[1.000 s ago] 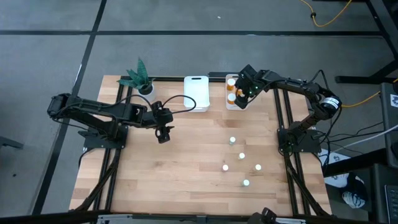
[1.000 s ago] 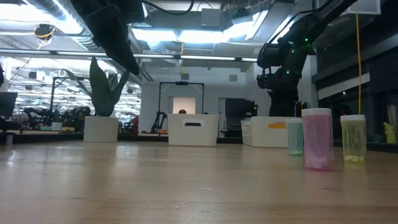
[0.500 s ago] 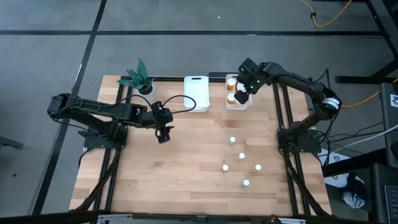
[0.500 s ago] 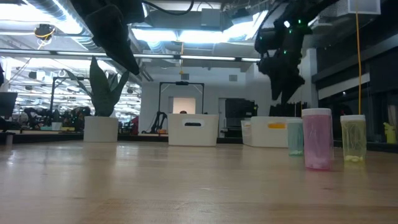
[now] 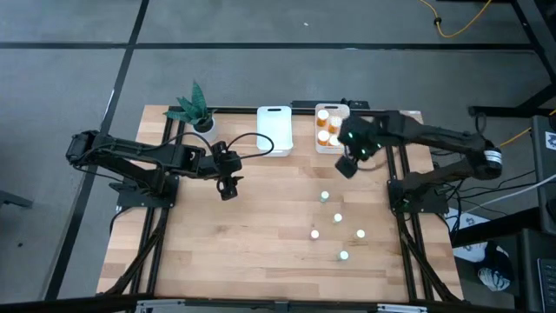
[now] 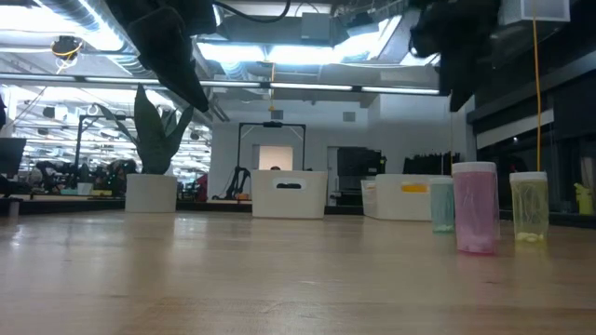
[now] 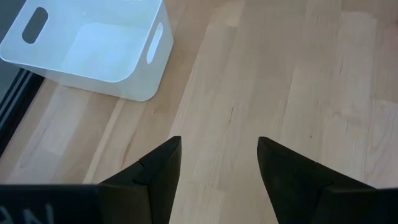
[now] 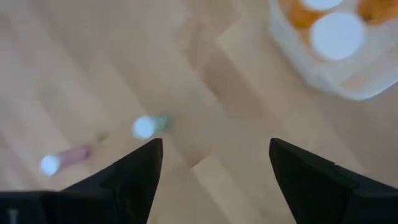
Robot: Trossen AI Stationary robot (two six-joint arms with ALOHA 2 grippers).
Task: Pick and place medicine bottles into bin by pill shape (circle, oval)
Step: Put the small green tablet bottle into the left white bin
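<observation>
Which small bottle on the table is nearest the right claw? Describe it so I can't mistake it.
Start at the white bin holding orange bottles on the table's far edge. The open right claw hangs just in front of it. The bottle is the first of five small pale ones beyond the claw, the one closest to the bins.

Both arms reach inward over the table, fingers spread.
The right gripper (image 5: 348, 163) hangs raised near the far right side; the left gripper (image 5: 228, 189) waits left of centre, holding nothing.
</observation>
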